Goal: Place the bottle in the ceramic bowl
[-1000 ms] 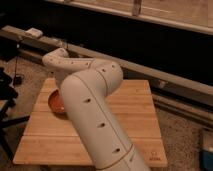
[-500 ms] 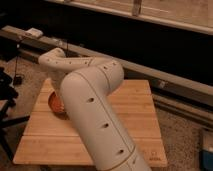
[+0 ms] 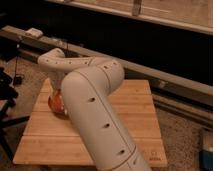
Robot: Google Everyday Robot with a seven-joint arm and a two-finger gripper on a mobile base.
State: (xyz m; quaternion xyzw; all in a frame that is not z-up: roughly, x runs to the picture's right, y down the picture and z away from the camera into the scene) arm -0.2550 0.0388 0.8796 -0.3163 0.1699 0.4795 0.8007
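The orange-red ceramic bowl [image 3: 55,103] sits on the left part of the wooden table [image 3: 137,112]. Only its left edge shows past my white arm [image 3: 87,95]. The arm bends over the table's left side and folds down towards the bowl. My gripper is hidden behind the arm, somewhere by the bowl. The bottle is hidden from view.
A long metal rail [image 3: 165,82] runs behind the table, with a small white object [image 3: 34,32] on its left end. A dark stand [image 3: 6,95] is at the table's left. A blue item [image 3: 207,152] lies on the floor at the lower right.
The arm's bent upper joint has shifted slightly left and down over the bowl. The bowl and table have not moved.
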